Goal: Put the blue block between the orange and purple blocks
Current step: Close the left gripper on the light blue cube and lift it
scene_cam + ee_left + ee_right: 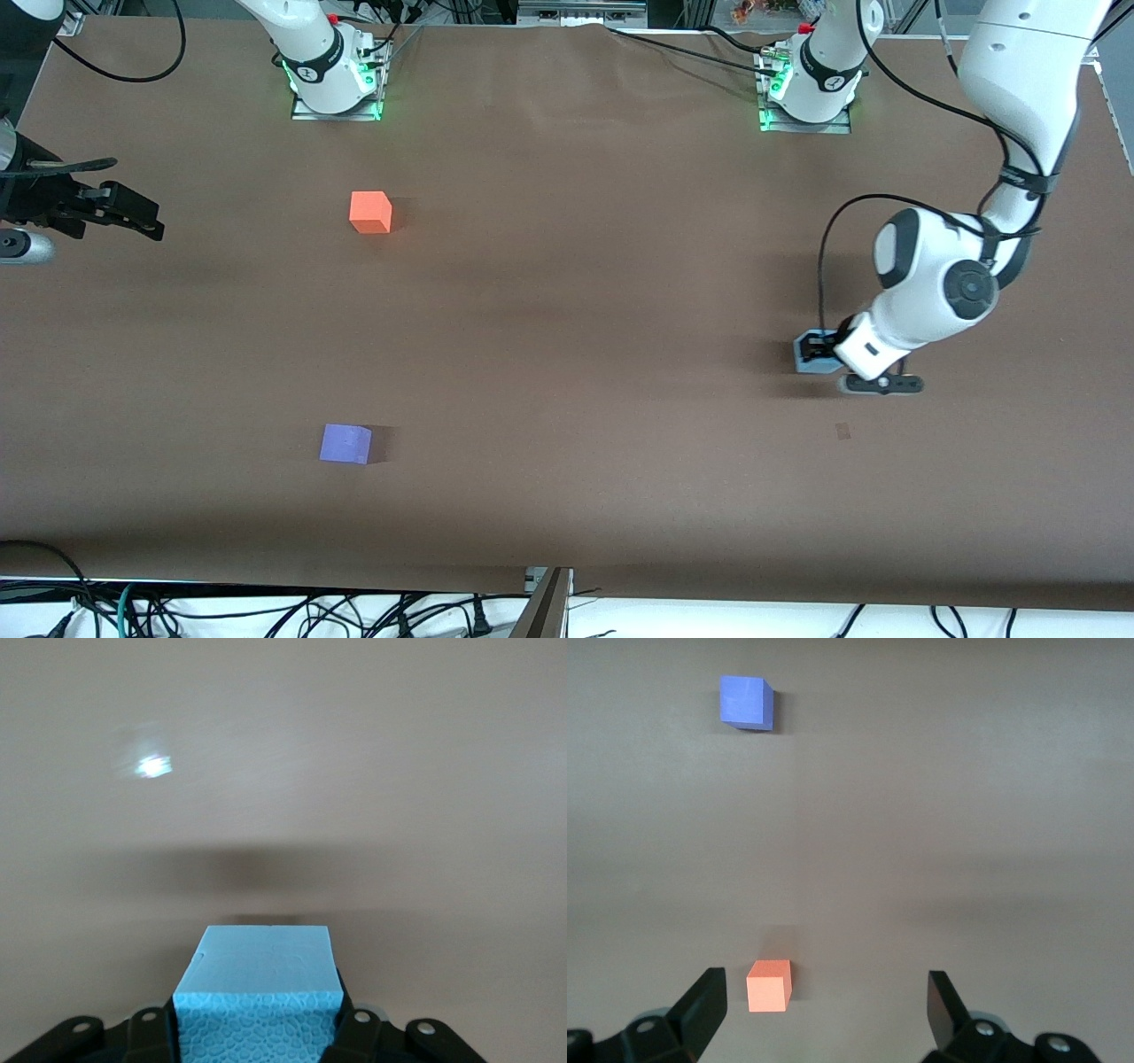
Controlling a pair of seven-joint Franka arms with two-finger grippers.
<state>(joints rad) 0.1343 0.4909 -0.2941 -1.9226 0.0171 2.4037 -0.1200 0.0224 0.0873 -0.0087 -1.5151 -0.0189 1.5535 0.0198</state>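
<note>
Front view, blue block: the blue block (808, 351) is held a little above the brown worktop (567, 354) toward the left arm's end, about midway between the robots' edge and the front camera's edge.
Front view, left end effector: the left end effector (822, 349) is raised a little above the worktop, its fingers closed on the blue block.
Front view, right end effector: the right end effector (133, 215) waits at the right arm's end of the worktop, near the edge, with its fingers apart and nothing in them.
Front view, targets: the orange block (370, 212) lies nearer the robots' edge, the purple block (345, 443) nearer the front camera's edge; the two are well apart, with bare worktop between them.
Left wrist view, grip: the blue block (259, 992) fills the gap between the black fingers (151, 1032), held on two facing sides; its near face looks pitted like foam.
Handling, judged: probably light and slightly soft, with a grippy matte skin; a flat hold on opposing faces looks best.
Right wrist view: the orange block (769, 985) shows between the widely spread fingers (700, 1008); the purple block (746, 703) lies farther off.
Obstacles, judged: nothing stands on the way to the gap.
</note>
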